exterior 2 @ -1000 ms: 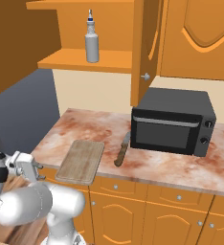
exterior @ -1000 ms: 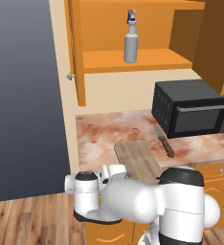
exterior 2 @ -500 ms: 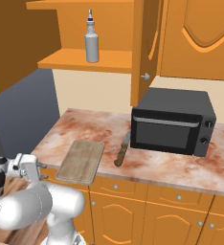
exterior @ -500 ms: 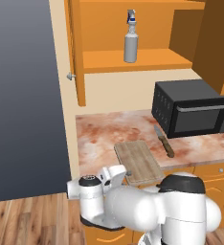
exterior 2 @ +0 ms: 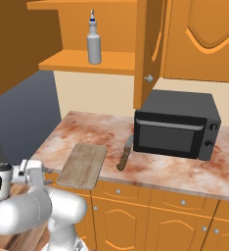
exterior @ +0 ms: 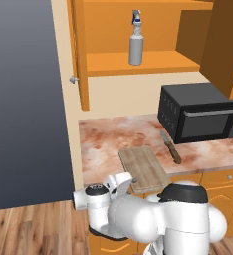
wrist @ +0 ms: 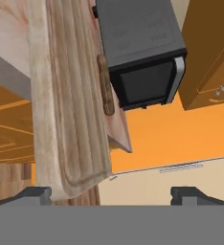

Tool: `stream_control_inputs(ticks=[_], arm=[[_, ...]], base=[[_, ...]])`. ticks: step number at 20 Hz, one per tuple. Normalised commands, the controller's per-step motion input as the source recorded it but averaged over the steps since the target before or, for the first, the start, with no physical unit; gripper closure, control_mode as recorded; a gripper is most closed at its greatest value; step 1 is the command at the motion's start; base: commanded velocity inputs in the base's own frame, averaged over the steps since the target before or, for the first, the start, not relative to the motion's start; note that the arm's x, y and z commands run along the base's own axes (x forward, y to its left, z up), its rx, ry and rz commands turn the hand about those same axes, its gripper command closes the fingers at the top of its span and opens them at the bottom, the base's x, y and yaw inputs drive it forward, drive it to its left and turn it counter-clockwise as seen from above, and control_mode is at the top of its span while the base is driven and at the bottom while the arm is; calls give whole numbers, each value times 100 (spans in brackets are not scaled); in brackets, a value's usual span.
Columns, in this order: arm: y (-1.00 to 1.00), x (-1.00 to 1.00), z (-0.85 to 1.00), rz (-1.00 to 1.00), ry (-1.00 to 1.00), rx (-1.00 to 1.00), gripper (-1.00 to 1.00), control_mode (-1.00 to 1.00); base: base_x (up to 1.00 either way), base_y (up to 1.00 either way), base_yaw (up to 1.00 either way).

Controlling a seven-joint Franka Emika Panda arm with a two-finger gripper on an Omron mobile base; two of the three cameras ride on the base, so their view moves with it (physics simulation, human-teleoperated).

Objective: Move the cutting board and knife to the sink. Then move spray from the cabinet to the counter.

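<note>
The cutting board (exterior: 143, 167) lies flat on the counter (exterior: 106, 139) near its front edge, also in the right base view (exterior 2: 83, 164). Up close in the hand view, the cutting board (wrist: 73, 105) runs along the left. Just right of it lies the knife (exterior: 171, 147), also (exterior 2: 124, 156), handle toward the front. The spray (exterior: 135, 46) stands upright on the shelf of the open cabinet (exterior: 138, 64). My gripper (wrist: 112, 194) is open and holds nothing; it hangs low at the board's front left corner (exterior: 123, 180). The sink is out of view.
A black microwave (exterior: 198, 112) stands on the counter right of the knife. The cabinet's open doors (exterior 2: 148, 49) hang above the counter. A dark tall panel (exterior: 24, 99) stands to the left. Orange base cabinets (exterior 2: 150, 215) sit under the counter, over a wooden floor.
The arm has shifted slightly beside the counter's front edge. The board, knife and spray stand where they were, and the gripper stays open.
</note>
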Motion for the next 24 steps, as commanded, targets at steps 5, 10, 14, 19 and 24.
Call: stream_control_inputs(ticks=[5,10,14,19,24], arm=[[5,10,-21,0,0,-4,-100,-100],[4,14,-10,0,0,-3,-100,-100],[1,16,-9,0,0,-4,-100,-100],[1,17,-16,0,0,-3,-100,-100],[3,14,-20,0,0,-2,-100,-100]], base=[[0,0,0],[0,0,0],[0,0,0],[0,0,0],[0,0,0]])
